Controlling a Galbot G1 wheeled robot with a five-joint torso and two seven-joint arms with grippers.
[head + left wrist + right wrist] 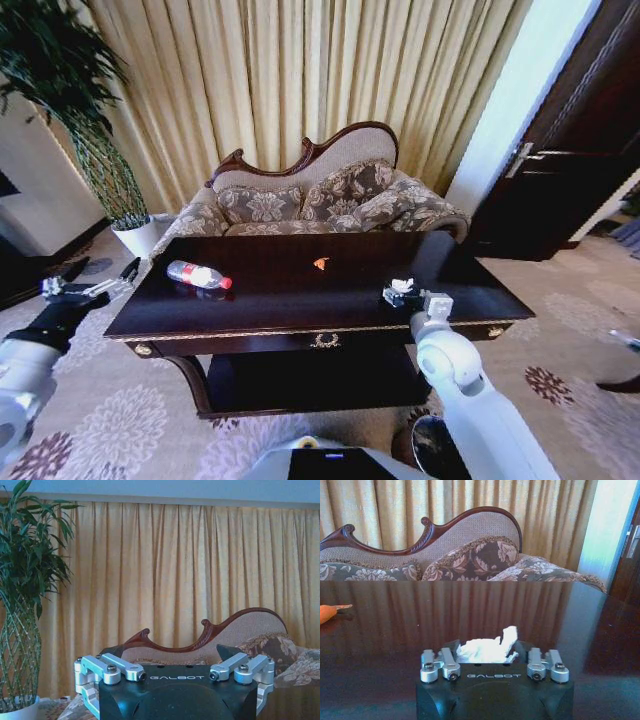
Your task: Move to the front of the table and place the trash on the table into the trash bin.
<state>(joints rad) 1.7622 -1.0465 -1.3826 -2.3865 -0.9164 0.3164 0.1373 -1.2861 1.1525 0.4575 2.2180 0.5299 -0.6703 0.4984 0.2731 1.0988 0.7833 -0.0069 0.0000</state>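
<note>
The dark glossy table [300,300] stands right in front of me. On it lie a clear bottle [198,275] with a red label at the left, an orange scrap [321,263] [329,613] in the middle, and a crumpled white paper [402,286] [490,647] at the front right. My right gripper [406,296] [488,654] rests low on the tabletop with its fingers against both sides of the paper. My left gripper [105,285] [170,652] hovers open and empty off the table's left end. A dark round rim [432,445] by my right arm may be the trash bin.
A carved floral sofa [320,195] stands behind the table before tan curtains. A tall plant in a white pot [135,235] is at the back left. A dark door [570,150] is at the right. Patterned carpet surrounds the table.
</note>
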